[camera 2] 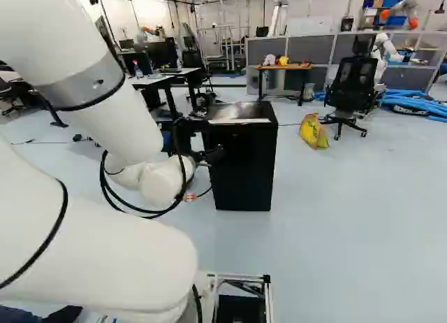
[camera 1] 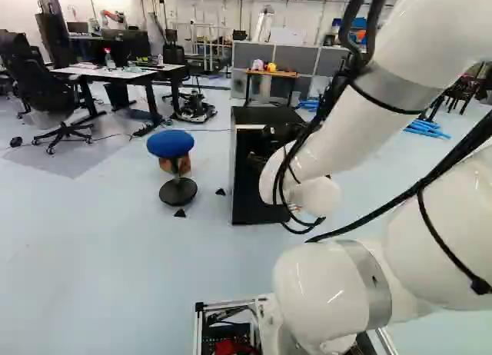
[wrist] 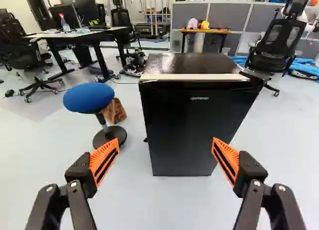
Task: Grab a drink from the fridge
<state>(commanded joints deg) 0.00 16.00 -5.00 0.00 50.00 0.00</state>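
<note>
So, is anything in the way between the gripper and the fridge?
Nothing that I can see stands between the open gripper and the fridge. The blue stool is off to one side. The door looks shut, hiding any drinks inside.

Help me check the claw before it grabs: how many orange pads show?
2. One pad is on the claw's finger on the stool's side, the other pad on the finger opposite. The claw is open, the fridge ahead; neither finger's pad is hidden.
</note>
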